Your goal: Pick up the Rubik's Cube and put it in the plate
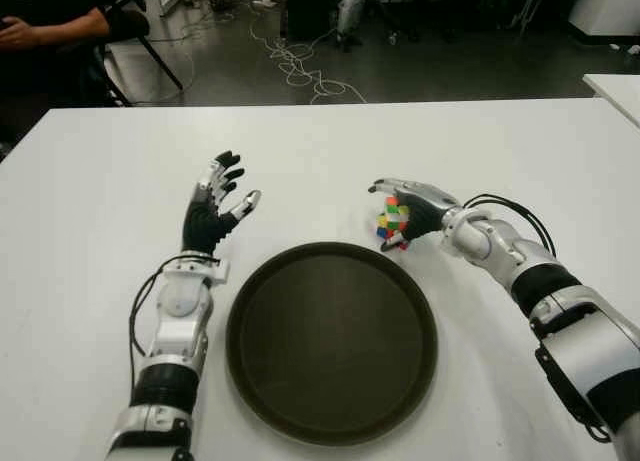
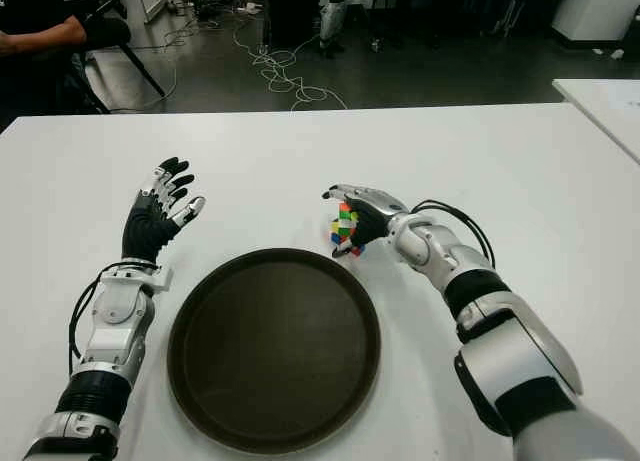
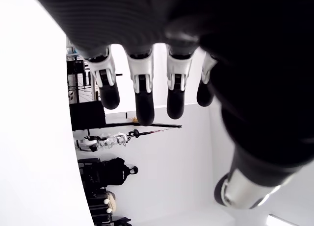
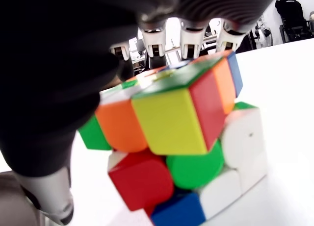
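The Rubik's Cube (image 1: pixel 393 224) is a small multicoloured cube on the table just beyond the far right rim of the plate (image 1: pixel 331 341), a round dark tray near the table's front. My right hand (image 1: pixel 405 213) is open around the cube, fingers beyond it and thumb at its side. In the right wrist view the cube (image 4: pixel 181 138) fills the picture with my fingers (image 4: pixel 156 42) stretched out beyond its far edge. My left hand (image 1: pixel 217 203) is open, fingers spread and raised, to the left of the plate.
The white table (image 1: pixel 90 211) extends wide on all sides. A second white table corner (image 1: pixel 615 86) shows at the far right. A seated person (image 1: pixel 50 26) is beyond the table's far left, with cables on the floor behind.
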Available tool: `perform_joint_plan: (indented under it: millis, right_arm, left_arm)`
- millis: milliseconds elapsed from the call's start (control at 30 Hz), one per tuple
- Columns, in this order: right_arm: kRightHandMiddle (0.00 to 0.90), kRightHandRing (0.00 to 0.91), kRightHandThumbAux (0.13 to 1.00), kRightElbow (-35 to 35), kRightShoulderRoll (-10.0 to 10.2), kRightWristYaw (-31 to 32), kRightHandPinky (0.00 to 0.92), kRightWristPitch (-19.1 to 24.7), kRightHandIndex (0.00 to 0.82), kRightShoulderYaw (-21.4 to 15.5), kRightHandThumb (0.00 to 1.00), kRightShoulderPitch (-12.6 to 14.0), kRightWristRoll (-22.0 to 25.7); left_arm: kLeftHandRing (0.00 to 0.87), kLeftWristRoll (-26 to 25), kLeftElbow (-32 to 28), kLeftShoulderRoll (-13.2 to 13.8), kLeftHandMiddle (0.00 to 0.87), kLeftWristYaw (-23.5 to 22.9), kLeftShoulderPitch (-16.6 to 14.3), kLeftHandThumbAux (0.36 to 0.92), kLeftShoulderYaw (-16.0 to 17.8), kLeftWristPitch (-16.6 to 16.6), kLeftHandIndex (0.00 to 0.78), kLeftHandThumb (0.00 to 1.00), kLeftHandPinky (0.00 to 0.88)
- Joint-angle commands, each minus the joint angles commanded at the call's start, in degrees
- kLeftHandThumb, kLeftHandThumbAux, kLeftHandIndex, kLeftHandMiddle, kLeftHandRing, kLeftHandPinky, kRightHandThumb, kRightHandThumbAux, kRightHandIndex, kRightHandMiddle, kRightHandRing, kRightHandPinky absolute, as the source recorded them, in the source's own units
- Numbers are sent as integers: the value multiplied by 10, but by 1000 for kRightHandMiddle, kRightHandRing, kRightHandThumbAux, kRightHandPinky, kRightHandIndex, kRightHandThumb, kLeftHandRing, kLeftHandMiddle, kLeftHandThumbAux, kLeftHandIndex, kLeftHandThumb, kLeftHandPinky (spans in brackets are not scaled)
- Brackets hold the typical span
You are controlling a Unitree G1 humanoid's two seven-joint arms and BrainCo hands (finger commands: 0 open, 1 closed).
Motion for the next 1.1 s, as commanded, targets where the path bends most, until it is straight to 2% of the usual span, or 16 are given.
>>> perform_joint_plan:
  millis: [400, 733, 1100]
  right_arm:
    - [165, 213, 801, 9, 6, -52, 251, 11, 107, -4, 0, 3, 3]
    - [160, 196, 808, 8, 2, -47, 214, 18, 105, -5, 0, 3, 6]
    - [160, 188, 820, 4, -7, -43, 204, 17, 118, 0, 0, 4, 0]
  left_arm:
    - [124, -4, -11, -2, 144, -3, 3, 758, -1, 5, 70, 46, 103]
    - [126, -8, -16, 1, 140, -8, 6, 772, -1, 12, 71, 37, 109]
    - [124, -3, -26, 2, 137, -7, 9, 753, -2, 20, 68, 35, 112]
